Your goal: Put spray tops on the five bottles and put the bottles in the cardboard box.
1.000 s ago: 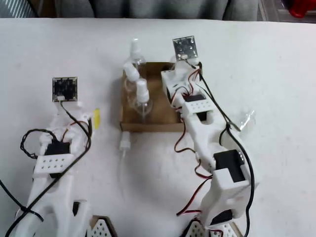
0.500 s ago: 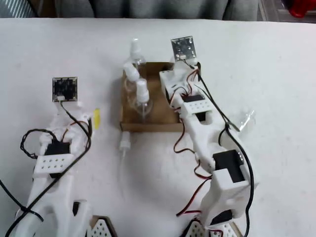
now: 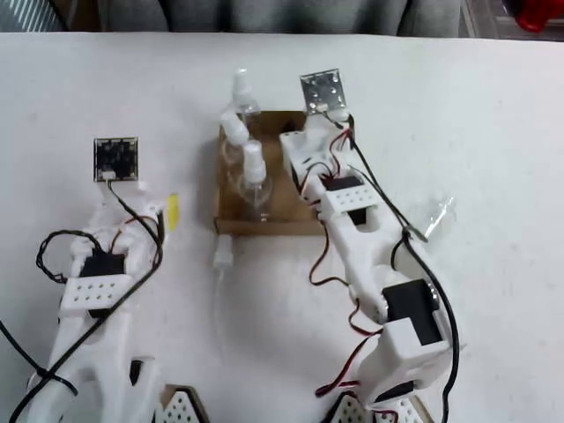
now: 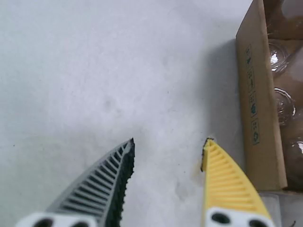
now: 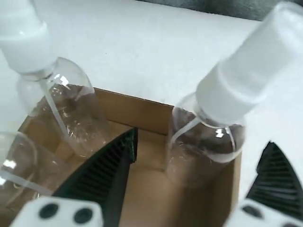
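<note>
The left tool (image 4: 170, 140) hangs over bare desk (image 3: 106, 79) with its grey and yellow fingers spread well apart and nothing between them. It sits just left of the box (image 3: 222, 211), and the box's side wall runs close beside the yellow finger. A loose spray top (image 3: 222, 251) lies on the desk just in front of the box's near left corner, its thin tube trailing toward the arms. Three capped bottles (image 3: 254, 169) stand inside the box along its left wall, close to one another. The right arm reaches over the right half of the box and covers that side from above. The right tool (image 5: 201, 139) is wide open, a black finger on either side of a fourth bottle (image 5: 208, 156), which stands capped in the far right corner; neither finger appears to touch it. Right of that arm a clear thing (image 3: 438, 216) glints on the desk; I cannot tell what it is.
</note>
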Available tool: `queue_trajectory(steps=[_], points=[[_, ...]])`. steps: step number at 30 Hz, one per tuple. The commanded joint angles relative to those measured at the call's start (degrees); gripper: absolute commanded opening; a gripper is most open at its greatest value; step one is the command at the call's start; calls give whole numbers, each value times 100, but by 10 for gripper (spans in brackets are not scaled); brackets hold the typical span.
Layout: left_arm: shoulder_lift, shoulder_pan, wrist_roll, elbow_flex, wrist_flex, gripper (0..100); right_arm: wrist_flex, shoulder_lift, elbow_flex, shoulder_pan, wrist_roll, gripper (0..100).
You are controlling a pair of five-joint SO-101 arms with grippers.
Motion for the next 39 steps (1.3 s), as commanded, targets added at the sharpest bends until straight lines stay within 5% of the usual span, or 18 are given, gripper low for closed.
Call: queue_trajectory(steps=[1,9,27,36,39], points=[[-180,-57,-79,-79,-132,225,-66,-409,-62,4,-35,341],[-180,-57,-79,-79,-141,225,391,-585,-70,-13,0,341],[-180,-207,-79,-9,-264,225,5235,-3495,-70,40,18,341],[-180,-207,-79,9,-246,225,7714,-5007,-70,1411,35,341],[-180,-198,-79,18,-211,224,8224,-5314,-44,2070,668,341]])
